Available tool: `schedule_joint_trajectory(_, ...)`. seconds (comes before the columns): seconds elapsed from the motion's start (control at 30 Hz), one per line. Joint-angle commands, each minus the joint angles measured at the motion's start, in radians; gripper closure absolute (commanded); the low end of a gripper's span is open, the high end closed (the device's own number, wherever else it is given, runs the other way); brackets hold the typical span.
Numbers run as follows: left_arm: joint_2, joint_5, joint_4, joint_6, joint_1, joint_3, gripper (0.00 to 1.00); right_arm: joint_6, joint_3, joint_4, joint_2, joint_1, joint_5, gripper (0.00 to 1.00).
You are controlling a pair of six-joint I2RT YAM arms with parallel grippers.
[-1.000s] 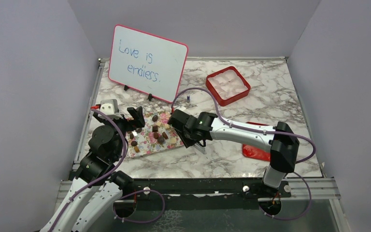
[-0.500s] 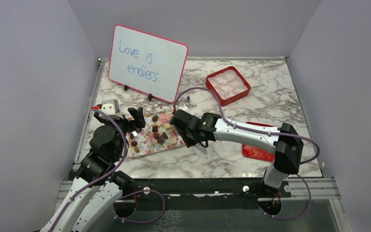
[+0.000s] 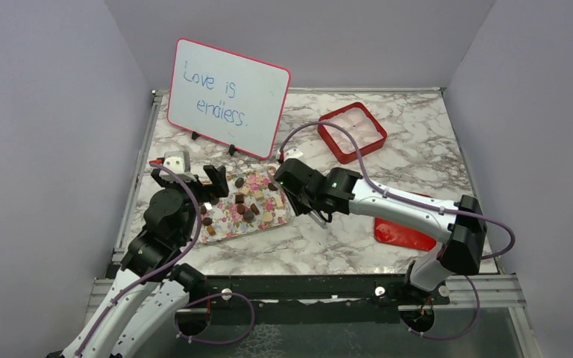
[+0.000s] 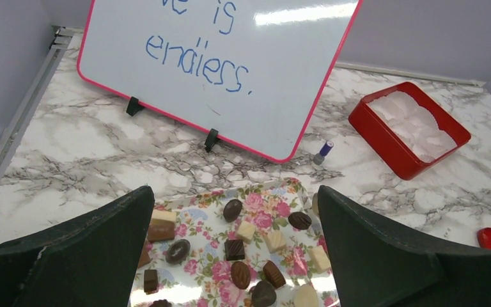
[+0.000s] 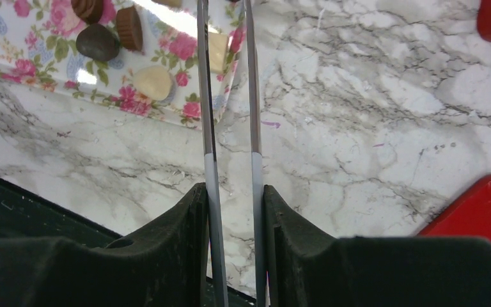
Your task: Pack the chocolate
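Observation:
Several chocolates (image 4: 234,210), dark, brown and pale, lie scattered on the pink floral tray (image 4: 256,195). From the top view the chocolates (image 3: 248,201) fill the tray (image 3: 231,231) at left centre. My left gripper (image 4: 234,192) hangs open over the tray's left end, with nothing between its fingers. My right gripper (image 5: 232,188) is shut on thin metal tongs (image 5: 209,128). The two blades reach over the tray's right rim (image 5: 185,109), with a pale chocolate (image 5: 217,51) seen between them. In the top view the right gripper (image 3: 292,195) sits at the tray's right end.
A red square box (image 3: 352,130) stands at the back right, and its red lid (image 3: 399,233) lies under the right arm. A pink-framed whiteboard (image 3: 227,97) leans behind the tray. A small purple cap (image 4: 323,151) stands next to it.
The right arm has swung back and to the right, carrying the tongs from the tray's near right corner up along its right edge. The left gripper has edged slightly to the right and stays open.

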State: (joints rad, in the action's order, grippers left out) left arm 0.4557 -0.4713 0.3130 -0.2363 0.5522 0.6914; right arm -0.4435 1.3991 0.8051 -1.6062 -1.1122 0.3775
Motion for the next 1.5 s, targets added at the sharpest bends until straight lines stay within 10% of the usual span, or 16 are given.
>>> schedule_joint_trajectory(0.0,0.031,0.055,-0.026,-0.003,0.003,-0.001,0.01,0.041,0.012,-0.047,0.078,0.081,0.062,0.75)
schedule_joint_trajectory(0.77,0.049,0.060,-0.033,0.012,0.003,-0.010,0.01,0.155,0.052,-0.274,-0.009,0.667,-0.201,0.75)
schedule_joint_trajectory(1.47,0.040,0.063,-0.038,0.016,0.003,-0.017,0.01,0.154,0.091,-0.380,-0.216,0.753,-0.307,0.75)
